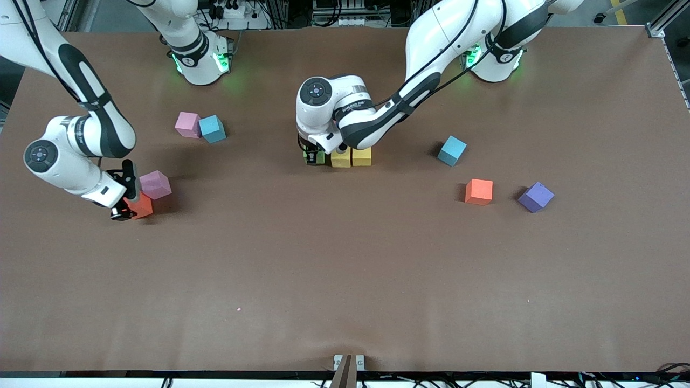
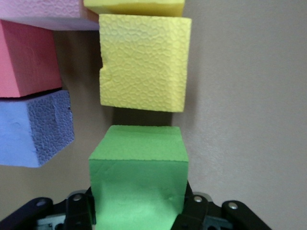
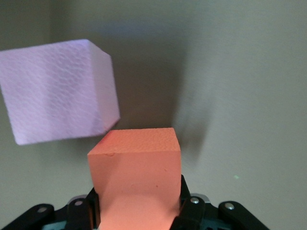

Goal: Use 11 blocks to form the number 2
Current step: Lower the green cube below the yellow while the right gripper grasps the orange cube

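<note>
My left gripper (image 1: 312, 153) is shut on the green block (image 2: 137, 167), which sits low at the table's middle, in line with two yellow blocks (image 1: 340, 158) (image 1: 361, 156). The left wrist view shows the part-built number 2: a yellow block (image 2: 143, 62) just ahead of the green one, with red (image 2: 26, 57), purple (image 2: 33, 127) and pink (image 2: 43, 14) blocks alongside. Toward the right arm's end, my right gripper (image 1: 128, 203) is closing on an orange block (image 3: 136, 163). A pink block (image 1: 155, 184) lies just beside it.
A pink block (image 1: 187, 124) touches a light-blue cube (image 1: 212, 129) near the right arm's base. Toward the left arm's end lie a light-blue cube (image 1: 452, 150), an orange block (image 1: 479, 191) and a purple block (image 1: 536, 196).
</note>
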Available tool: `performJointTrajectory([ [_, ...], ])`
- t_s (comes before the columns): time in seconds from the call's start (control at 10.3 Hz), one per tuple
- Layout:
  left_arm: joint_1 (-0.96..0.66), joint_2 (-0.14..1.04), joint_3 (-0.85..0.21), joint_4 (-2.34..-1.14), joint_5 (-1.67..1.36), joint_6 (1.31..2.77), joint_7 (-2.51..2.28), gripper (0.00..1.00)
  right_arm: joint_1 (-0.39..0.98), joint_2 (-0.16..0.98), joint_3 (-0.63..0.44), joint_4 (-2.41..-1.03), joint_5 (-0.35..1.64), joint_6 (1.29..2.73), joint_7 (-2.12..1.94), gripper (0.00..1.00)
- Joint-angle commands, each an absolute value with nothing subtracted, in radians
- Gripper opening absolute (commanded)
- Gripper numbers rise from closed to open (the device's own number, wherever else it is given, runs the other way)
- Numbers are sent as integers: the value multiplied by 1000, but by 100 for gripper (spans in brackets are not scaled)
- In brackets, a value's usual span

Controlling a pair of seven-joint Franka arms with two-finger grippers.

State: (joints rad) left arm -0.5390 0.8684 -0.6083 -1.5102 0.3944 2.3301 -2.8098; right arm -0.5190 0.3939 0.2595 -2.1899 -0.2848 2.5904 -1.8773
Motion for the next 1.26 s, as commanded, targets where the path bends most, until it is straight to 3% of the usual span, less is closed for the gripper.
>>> performJointTrajectory([
  [0.0,-566,854,-598,-1537,428,2356,-3080,56,-540,374,314,-2143,-223,2511,-1902,35],
  [0.29,-571,856,-582,-1549,428,2367,-3082,56,-534,353,353,-2120,-221,2490,-1846,35],
  [0.58,-643,853,-500,-1548,430,2399,-3109,56,-532,350,412,-2108,-221,2490,-1700,37],
  [0.87,-644,850,-497,-1551,431,2401,-3109,56,-531,350,500,-2102,-222,2488,-1458,41],
  [1.16,-653,844,-486,-1559,466,2398,-3123,56,-499,350,515,-2102,-222,2461,-1321,42],
])
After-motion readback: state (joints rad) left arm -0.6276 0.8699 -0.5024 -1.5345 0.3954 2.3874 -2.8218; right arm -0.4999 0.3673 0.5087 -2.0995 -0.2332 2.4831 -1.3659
